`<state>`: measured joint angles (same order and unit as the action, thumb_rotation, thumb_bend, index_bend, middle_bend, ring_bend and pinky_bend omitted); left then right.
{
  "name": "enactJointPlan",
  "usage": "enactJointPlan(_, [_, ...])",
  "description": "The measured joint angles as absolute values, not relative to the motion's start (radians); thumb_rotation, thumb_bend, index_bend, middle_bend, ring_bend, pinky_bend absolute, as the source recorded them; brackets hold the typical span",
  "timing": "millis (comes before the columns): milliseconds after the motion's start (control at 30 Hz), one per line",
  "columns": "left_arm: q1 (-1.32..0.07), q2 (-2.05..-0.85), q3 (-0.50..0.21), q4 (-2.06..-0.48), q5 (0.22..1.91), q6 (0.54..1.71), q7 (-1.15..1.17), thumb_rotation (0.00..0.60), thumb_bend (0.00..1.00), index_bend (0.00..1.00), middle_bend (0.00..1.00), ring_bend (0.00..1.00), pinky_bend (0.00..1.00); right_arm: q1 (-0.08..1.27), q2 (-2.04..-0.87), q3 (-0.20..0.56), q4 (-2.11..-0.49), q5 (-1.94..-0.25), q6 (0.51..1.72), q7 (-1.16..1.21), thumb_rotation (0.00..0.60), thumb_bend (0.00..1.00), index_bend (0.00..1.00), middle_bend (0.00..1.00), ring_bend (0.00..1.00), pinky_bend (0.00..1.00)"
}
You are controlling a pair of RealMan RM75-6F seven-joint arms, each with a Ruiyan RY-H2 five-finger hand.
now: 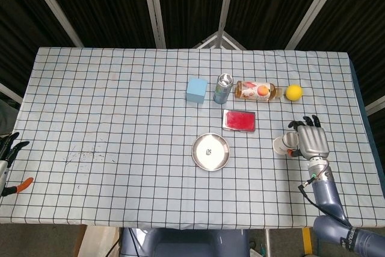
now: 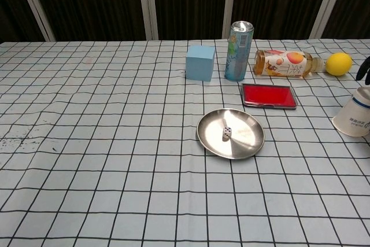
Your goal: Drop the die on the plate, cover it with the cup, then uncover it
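Robot hand (image 1: 311, 141) was open beside the cup (image 1: 282, 145) near the table's right edge; a slack hold risked dropping it.

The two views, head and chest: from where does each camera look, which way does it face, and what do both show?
Head view: sits high, looks steeply down on the checked tablecloth; shows the right hand beside the white paper cup, and the left hand at the left edge.
Chest view: sits low at the near table edge, faces across it; only dark fingertips show at the right edge.
Both share the round steel plate with the white die.
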<state>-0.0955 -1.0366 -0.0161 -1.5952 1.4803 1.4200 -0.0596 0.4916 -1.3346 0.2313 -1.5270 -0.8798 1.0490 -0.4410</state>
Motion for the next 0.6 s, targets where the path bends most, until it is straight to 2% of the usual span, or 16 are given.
enactJointPlan(400, [-0.099, -1.043, -0.014, -1.601, 1.480, 1.413, -0.037, 0.600, 0.29, 0.16, 0.00, 0.00, 0.02, 0.506, -1.364, 0.208, -1.470, -0.888, 1.038, -0.420, 0.600, 0.17, 0.42, 0.36, 0.14, 0.00])
enactJointPlan(600, [-0.098, -1.042, -0.015, -1.601, 1.478, 1.415, -0.038, 0.600, 0.29, 0.16, 0.00, 0.00, 0.02, 0.511, -1.367, 0.205, -1.466, -0.889, 1.040, -0.420, 0.600, 0.17, 0.43, 0.36, 0.14, 0.00])
